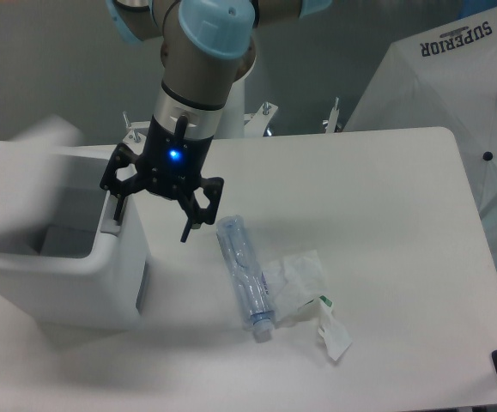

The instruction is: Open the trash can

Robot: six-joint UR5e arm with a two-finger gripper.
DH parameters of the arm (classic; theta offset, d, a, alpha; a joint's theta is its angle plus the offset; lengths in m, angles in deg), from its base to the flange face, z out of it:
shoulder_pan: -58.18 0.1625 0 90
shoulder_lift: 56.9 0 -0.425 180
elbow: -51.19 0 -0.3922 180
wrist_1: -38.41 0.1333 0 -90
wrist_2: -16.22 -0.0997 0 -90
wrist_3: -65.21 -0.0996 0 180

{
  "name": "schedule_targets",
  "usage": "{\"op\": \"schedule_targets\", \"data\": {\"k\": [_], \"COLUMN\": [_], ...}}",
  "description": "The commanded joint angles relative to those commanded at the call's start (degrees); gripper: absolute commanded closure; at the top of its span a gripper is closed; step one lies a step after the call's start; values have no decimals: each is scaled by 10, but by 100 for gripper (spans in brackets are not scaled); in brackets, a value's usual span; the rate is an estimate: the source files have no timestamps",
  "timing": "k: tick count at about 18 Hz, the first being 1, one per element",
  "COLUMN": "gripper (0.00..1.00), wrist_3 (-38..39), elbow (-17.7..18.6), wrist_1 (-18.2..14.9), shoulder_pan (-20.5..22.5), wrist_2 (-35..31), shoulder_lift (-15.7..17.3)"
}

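Camera view, fixed and looking down at a white table: the trash can sits at the left side of the table, near the front edge, a large white boxy bin with rounded corners. Its top is open, and the pale grey inside walls and floor can be seen from above. A blurred white shape at the far left rim of the bin is probably the raised lid, though it is too smeared to be sure. The robot arm comes down from the top of the frame, with a light blue joint cap and a silver wrist ring, and a small blue light glows on the black body of the gripper. The gripper hangs over the right rim of the trash can, its two black fingers spread apart and holding nothing; the left finger is just at the bin's right wall by the rim, the right finger hangs over the table just beside the bin. Whether the left finger touches the rim cannot be told. To the right of the bin, a clear plastic bottle lies on its side on the table, its cap end pointing toward the near edge. A crumpled clear wrapper with a bit of green print lies against the bottle's right side. At the far right, beyond the table, stands a white umbrella with the word SUPERIOR on it.
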Motion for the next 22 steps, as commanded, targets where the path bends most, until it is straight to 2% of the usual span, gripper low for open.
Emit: {"op": "schedule_targets", "data": {"k": [9, 13, 17, 20, 22], "gripper": [0, 0, 0, 0, 0], "wrist_3": [-1, -3, -31, -61, -113], "elbow": [-17, -23, -39, -28, -15], "wrist_1": [0, 1, 1, 5, 5], "shoulder_pan": [13, 45, 66, 96, 133], "wrist_2": [5, 5, 2, 1, 1], "shoulder_lift": [7, 18, 10, 4, -6]}}
